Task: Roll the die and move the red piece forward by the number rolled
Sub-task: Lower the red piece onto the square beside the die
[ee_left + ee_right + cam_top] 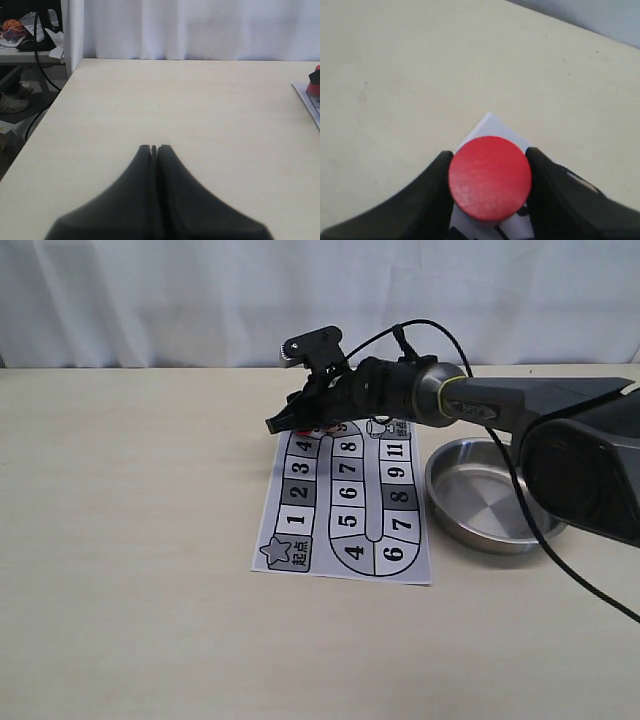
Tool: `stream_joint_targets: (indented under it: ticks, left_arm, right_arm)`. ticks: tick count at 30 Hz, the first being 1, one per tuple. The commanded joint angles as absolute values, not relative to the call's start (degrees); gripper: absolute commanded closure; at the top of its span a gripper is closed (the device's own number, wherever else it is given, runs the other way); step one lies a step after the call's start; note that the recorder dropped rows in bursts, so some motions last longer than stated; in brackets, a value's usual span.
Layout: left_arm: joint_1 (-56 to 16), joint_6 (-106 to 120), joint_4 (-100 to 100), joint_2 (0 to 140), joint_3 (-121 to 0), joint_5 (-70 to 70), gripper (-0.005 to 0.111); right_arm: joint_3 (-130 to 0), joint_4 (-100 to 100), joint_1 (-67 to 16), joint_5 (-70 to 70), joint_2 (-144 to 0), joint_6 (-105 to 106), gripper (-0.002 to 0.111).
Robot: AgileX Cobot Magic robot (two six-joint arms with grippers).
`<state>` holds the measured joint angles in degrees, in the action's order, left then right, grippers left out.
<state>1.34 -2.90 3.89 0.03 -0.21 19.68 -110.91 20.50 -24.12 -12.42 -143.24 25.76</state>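
Note:
The red piece (490, 177) sits between the two fingers of my right gripper (490, 180), which is shut on it over the far corner of the printed board (487, 125). In the exterior view the right gripper (288, 423) reaches across the far end of the board (345, 505), beyond square 4, and only a sliver of the red piece (302, 429) shows. The left wrist view catches the red piece (313, 86) at its edge. My left gripper (154, 148) is shut and empty over bare table. A bit of the die is visible under the right gripper in the exterior view.
A shallow steel bowl (490, 502) stands right beside the board, under the right arm. White curtains hang behind the table. Past the table's far left edge are a cable and clutter (30, 35).

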Motion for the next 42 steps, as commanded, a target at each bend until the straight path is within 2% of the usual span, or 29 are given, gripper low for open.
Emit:
stream_joint_targets:
  ticks: [1, 18, 32, 42]
  left_arm:
    - [1.4, -3.3, 3.9, 0.0, 0.0, 18.9, 0.107]
    - [1.4, -3.3, 3.9, 0.0, 0.0, 18.9, 0.107]
    - [1.4, -3.3, 3.9, 0.0, 0.0, 18.9, 0.107]
    - [1.4, -3.3, 3.9, 0.0, 0.0, 18.9, 0.107]
  right_arm:
    - [-111.2, 20.1, -23.9, -12.2, -144.5, 24.8, 0.104]
    - [-111.2, 20.5, -23.8, -14.2, -138.0, 23.4, 0.104]
    - [-111.2, 19.5, -15.1, -28.2, -135.4, 18.1, 0.104]
    - [-111.2, 21.1, -14.8, -27.3, -138.9, 19.3, 0.104]
